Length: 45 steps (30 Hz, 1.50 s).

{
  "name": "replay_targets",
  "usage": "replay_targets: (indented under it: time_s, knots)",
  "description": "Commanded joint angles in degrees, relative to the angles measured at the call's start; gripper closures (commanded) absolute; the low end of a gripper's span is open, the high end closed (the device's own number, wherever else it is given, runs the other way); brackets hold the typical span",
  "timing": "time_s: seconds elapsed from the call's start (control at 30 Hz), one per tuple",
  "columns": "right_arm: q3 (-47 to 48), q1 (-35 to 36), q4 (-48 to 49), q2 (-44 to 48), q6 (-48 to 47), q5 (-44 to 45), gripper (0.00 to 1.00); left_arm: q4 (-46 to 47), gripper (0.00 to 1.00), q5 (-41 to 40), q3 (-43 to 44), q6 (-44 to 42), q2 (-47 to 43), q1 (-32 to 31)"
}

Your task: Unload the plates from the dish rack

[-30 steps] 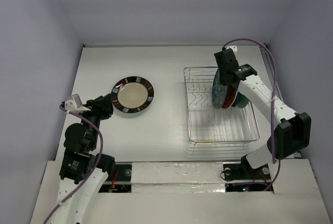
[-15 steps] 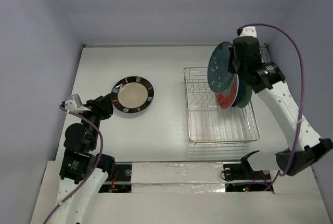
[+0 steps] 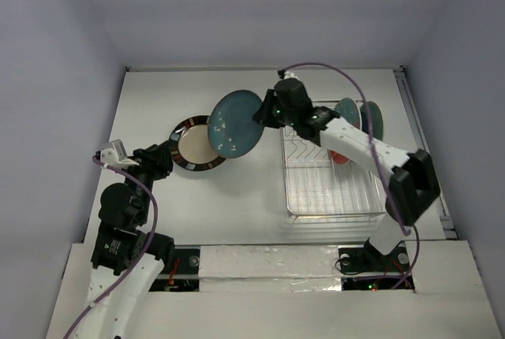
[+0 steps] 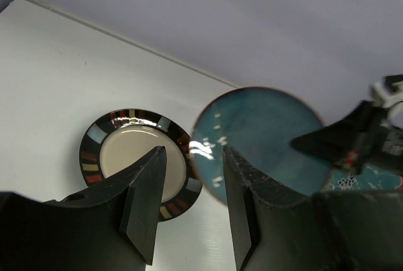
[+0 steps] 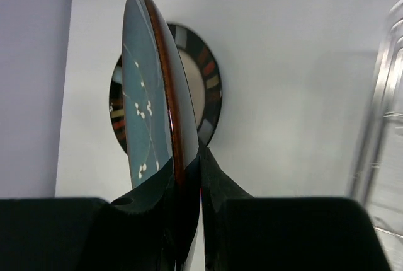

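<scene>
On the table (image 3: 260, 197) I see the dish rack (image 3: 335, 193) at right, a few plates (image 3: 347, 112) upright at its far end. My right gripper (image 5: 189, 157) is clamped on the rim of the teal-blue plate (image 3: 234, 124), holding it on edge over the cream plate (image 3: 193, 146), which lies flat at left. My left gripper (image 4: 192, 157) hovers nearby, jaws apart and empty.

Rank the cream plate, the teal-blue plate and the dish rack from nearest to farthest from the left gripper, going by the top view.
From the left gripper:
1. cream plate, lying flat just to its right.
2. teal-blue plate, held aloft farther right, overlapping the cream plate's edge in this view.
3. dish rack, far over on the right side.
</scene>
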<state>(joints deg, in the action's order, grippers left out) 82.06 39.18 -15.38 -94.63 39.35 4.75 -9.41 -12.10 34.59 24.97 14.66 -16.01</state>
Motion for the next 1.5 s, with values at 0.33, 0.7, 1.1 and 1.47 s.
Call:
replay_targets:
  time_s: [0.33,0.7,1.1,1.47]
  knots:
    - [5.47,6.00,31.10,-18.55,23.66,-7.39,1.00,2.55,0.62,0.23,0.13,-0.19,0.81,0.28]
    - [8.11,8.28,27.87,-24.46,24.82,-6.60,0.69,2.55,0.62,0.23,0.04,-0.10,0.73,0.28]
    - [19.10,8.81,-6.23,-26.48,1.89,0.96,0.19,2.64,0.62,0.23,0.04,-0.19,0.02,0.81]
    - [24.99,8.81,-16.35,-30.70,-4.64,3.25,0.07,2.91,0.62,0.23,0.04,-0.36,-0.07,0.81]
